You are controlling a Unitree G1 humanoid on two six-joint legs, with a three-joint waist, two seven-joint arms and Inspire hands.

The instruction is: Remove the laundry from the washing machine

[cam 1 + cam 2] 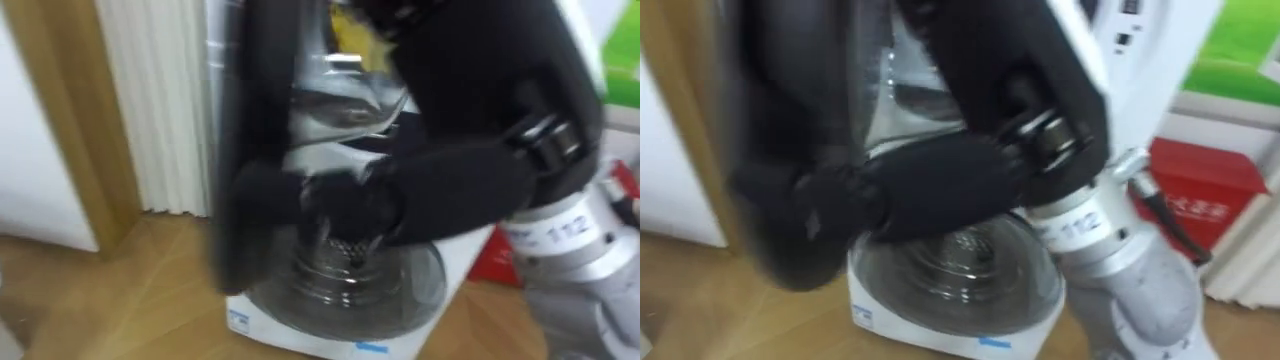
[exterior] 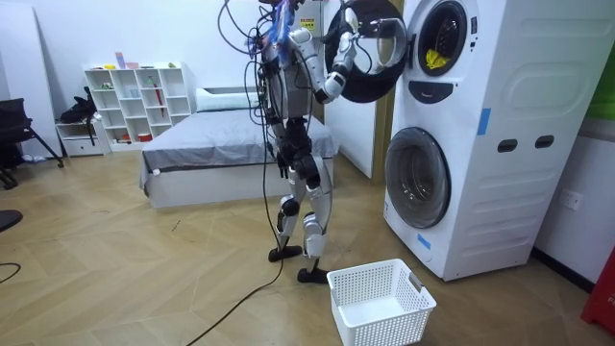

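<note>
the robot stands on the wooden floor [image 2: 144,250] just in front of a white stack of two washing machines [image 2: 519,115], with its right arm raised to the upper machine's open door [image 2: 375,82]. in the eye views the right hand [image 1: 345,205], black at the end of a silver forearm, lies against the door's dark rim, but blur hides the fingers and i cannot tell whether they grip the rim or only rest on it. the yellow clothes [image 2: 435,58] sit inside the upper drum, apart from the hand, and appear as a yellow patch at the top of the left eye view. the lower machine's round glass door [image 1: 350,275] is closed. a white basket [image 2: 380,303] stands on the floor near the robot's feet, in front of the lower machine.
</note>
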